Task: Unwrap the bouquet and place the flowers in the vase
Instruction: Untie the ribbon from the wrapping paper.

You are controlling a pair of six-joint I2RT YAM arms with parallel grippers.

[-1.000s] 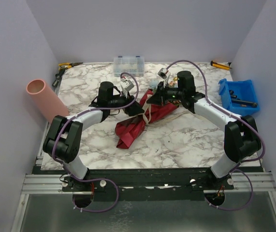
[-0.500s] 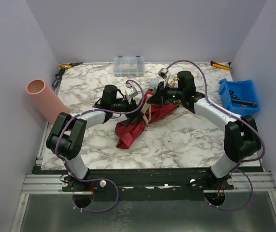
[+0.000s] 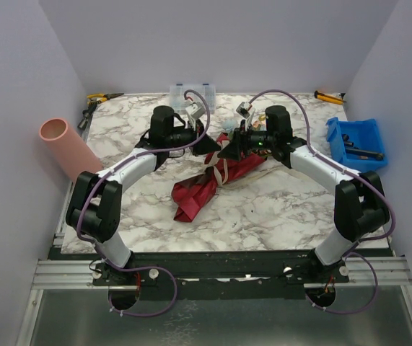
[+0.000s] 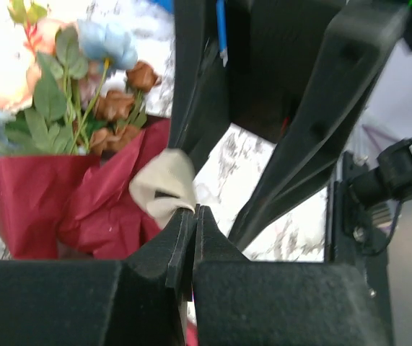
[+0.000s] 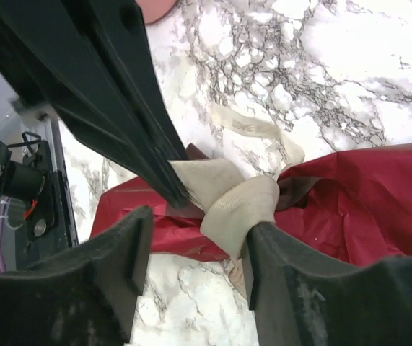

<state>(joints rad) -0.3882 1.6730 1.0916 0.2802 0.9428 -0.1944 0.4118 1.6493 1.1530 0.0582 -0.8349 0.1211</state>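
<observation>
– Maroon wrap (image 3: 197,193) in the middle of the table (image 3: 278,209): is that the bouquet (image 3: 216,173)?

– Yes. It lies flat on the marble, blooms toward the far side and the loose tail of the wrap toward the near left. The flowers (image 4: 68,94) sit inside it: peach, pale blue and brownish orange, with green leaves.

– And the ribbon (image 4: 164,189)?

– Beige, looped round the wrap at its waist. One loose end trails on the marble.

– What is the left gripper (image 4: 193,213) doing?

– Its fingers are pressed together on a fold of the ribbon. No gap shows between the tips.

– The right gripper (image 5: 200,225)?

– Its fingers are parted, one on each side of the ribbon's loop. The loop lies against one finger and the other stands clear of it. It clamps nothing.

– How do the two stand to each other?

– Nearly tip to tip over the far part of the bouquet, the left coming from the left and the right from the right. The left's closed tips sit just beside the right's fingers.

– Where is the vase (image 3: 67,148)?

– At the left edge of the table. It is a salmon-pink tube, tilted, with its open mouth up and toward the far left, well apart from the bouquet.

– Anything else?

– A blue bin (image 3: 355,143) holding dark tools at the right edge, and a clear box (image 3: 191,97) at the far edge.
</observation>
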